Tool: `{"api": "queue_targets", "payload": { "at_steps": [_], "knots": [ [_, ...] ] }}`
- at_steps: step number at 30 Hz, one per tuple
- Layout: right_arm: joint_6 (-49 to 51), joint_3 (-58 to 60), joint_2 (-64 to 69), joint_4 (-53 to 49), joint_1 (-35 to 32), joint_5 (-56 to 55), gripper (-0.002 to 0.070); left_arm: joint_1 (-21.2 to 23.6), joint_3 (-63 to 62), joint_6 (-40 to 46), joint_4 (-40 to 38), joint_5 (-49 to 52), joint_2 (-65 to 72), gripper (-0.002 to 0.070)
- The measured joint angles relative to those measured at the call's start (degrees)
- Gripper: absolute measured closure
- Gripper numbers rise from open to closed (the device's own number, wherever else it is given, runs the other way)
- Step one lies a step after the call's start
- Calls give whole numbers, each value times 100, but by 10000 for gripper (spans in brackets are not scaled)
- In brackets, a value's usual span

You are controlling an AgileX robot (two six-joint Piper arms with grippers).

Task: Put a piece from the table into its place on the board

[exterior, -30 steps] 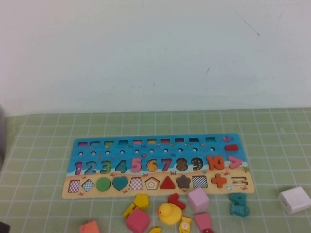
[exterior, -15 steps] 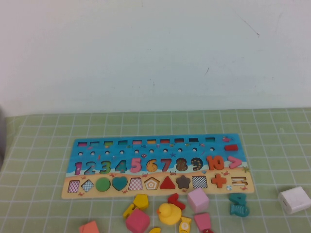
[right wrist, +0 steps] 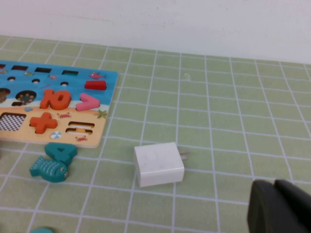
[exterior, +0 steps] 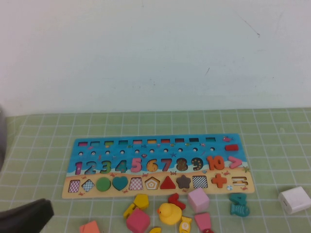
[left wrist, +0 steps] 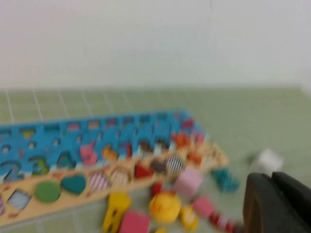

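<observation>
The board (exterior: 158, 165) lies across the middle of the green mat, blue on top with a tan strip below, and also shows in the left wrist view (left wrist: 97, 150). The yellow numeral piece (exterior: 130, 209) lies just below the board among loose pieces, next to a chunkier yellow block (exterior: 141, 200). It also shows in the left wrist view (left wrist: 114, 216). My left gripper (left wrist: 272, 204) is shut and empty; its arm (exterior: 24, 216) shows at the bottom left, well left of the piece. My right gripper (right wrist: 274, 206) is shut and empty, well above the mat to the right of the board.
A yellow duck (exterior: 169, 213), pink blocks (exterior: 198, 200), a red piece (exterior: 176, 200) and an orange block (exterior: 90, 227) lie below the board. A teal fish (exterior: 239, 205) and a white charger (exterior: 294, 199) lie to the right. A white wall stands behind.
My left arm has come into the high view at the bottom left. The board and the pieces have not moved.
</observation>
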Motion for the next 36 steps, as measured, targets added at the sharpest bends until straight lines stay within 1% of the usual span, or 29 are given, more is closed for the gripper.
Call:
{"api": "queue_targets", "payload": {
  "at_steps": [2, 5, 7, 10, 13, 16, 21, 26, 29, 33, 36],
  "knots": [
    [0, 0, 0, 0, 0, 0, 678, 0, -394, 193, 487, 432, 577, 676],
    [0, 0, 0, 0, 0, 0, 678, 0, -822, 311, 1254, 741, 1390, 676],
    [0, 0, 0, 0, 0, 0, 678, 0, -1023, 339, 1595, 834, 1835, 676],
    [0, 0, 0, 0, 0, 0, 678, -32, -1241, 339, 1817, 856, 2396, 676],
    [0, 0, 0, 0, 0, 0, 678, -282, -1332, 339, 1948, 799, 2812, 676],
    [0, 0, 0, 0, 0, 0, 678, -708, -1368, 230, 2201, 668, 3218, 676],
    [0, 0, 0, 0, 0, 0, 678, -1546, -1416, -498, 2831, 476, 3890, 676],
    [0, 0, 0, 0, 0, 0, 678, -2666, -1416, -1493, 3445, -44, 4576, 676],
    [0, 0, 0, 0, 0, 0, 678, -3263, -1416, -1993, 3761, -312, 5009, 676],
    [0, 0, 0, 0, 0, 0, 678, -3888, -1560, -2689, 4303, -381, 5691, 676],
    [0, 0, 0, 0, 0, 0, 678, -4191, -1830, -3215, 4705, -371, 6195, 676]
  ]
}}
